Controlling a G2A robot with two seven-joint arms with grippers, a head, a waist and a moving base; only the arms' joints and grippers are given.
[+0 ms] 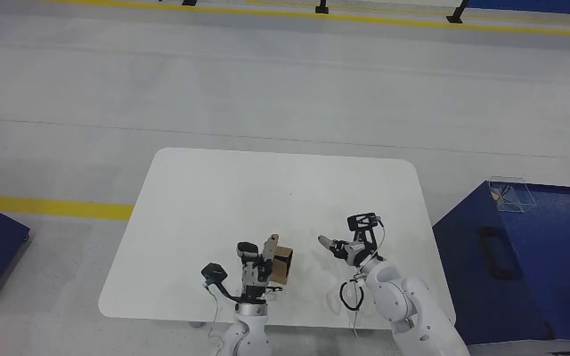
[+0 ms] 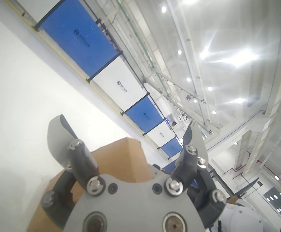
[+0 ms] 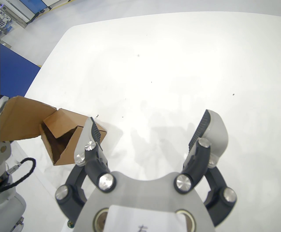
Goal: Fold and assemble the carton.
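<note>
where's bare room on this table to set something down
Bare: the whole far half of the table, and the strip between carton and right gripper. Crowded: the near edge, where the left gripper is at the carton.

Big factory hall, pale grey polished floor [image 1: 267,80] with yellow painted lines [image 1: 62,207], blue and white partition panels on black frames [image 2: 87,44], high roof with steel trusses [image 2: 166,79] and bright ceiling lamps [image 2: 163,9], one white rounded desk [image 1: 267,187].

The white, round-cornered rectangular tabletop [image 1: 267,191] lies across the middle of the top view. A brown cardboard carton [image 1: 282,264], flaps open, seems to rest on it near its lower edge.
</note>
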